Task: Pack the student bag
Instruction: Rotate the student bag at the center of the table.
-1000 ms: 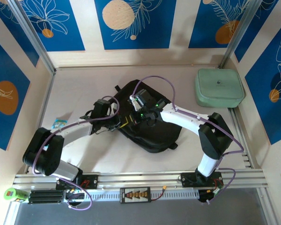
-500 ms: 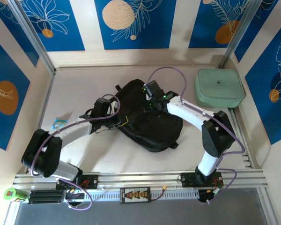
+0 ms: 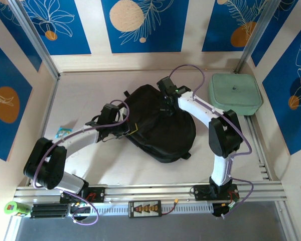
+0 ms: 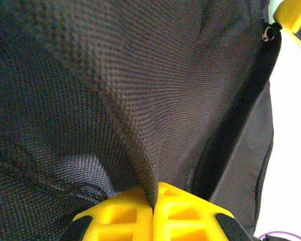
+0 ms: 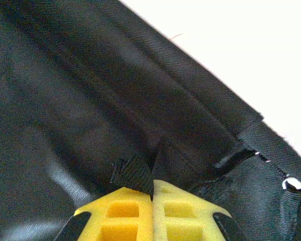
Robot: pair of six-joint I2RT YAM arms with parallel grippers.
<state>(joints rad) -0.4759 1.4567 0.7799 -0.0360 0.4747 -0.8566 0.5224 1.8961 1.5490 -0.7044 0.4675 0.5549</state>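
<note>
Since a second ago, the right fingers have travelled from the middle of the bag to its upper right edge. The left fingers have kept their place at the bag's left edge. We see the black bag lying flat on the worktop, in the middle of the top view, with both arms reaching in over it from the bottom of the frame.

In the left wrist view, the yellow left fingers sit at the bottom centre. They are clenched on a raised fold of the bag's woven fabric, which rises out of the seam between them. A dark zip line runs down the right of that frame.

In the right wrist view, the right fingers are likewise pressed together at the bottom centre. They are grasping a short black webbing tab on the bag, and pale worktop shows in the upper right.

A mint-green case rests in the upper right of the top view, apart from the bag. A small blue-and-white packet lies at the left.
</note>
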